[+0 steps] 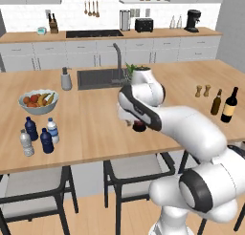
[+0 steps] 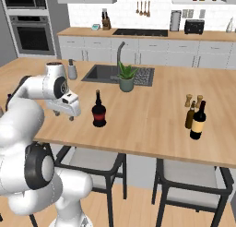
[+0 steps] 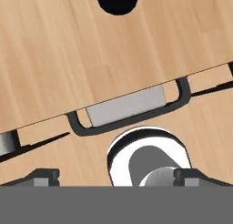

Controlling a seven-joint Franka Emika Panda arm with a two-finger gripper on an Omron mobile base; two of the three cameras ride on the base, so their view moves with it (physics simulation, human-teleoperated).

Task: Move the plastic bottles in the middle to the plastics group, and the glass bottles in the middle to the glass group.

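A squat black bottle (image 2: 98, 111) with a red label stands upright mid-counter near the front edge; my arm partly hides this squat bottle (image 1: 139, 126) in the left base view. My gripper (image 2: 64, 114) hangs open just left of it, fingers pointing down and empty. In the hand view, the gripper (image 3: 116, 176) looks down past the counter edge, with the black bottle (image 3: 117, 2) at the top. Several small plastic bottles (image 1: 46, 140), navy and clear, cluster at the front left. At the right stand an amber bottle (image 1: 217, 102) and a dark wine bottle (image 1: 229, 105).
Two wooden pepper mills (image 1: 202, 90) stand behind the glass bottles. A fruit bowl (image 1: 38, 101) sits behind the plastic bottles. A potted plant (image 2: 125, 78), sink (image 2: 103, 73) and soap dispenser (image 1: 66, 80) line the far side. Chairs (image 2: 94, 164) stand under the front edge.
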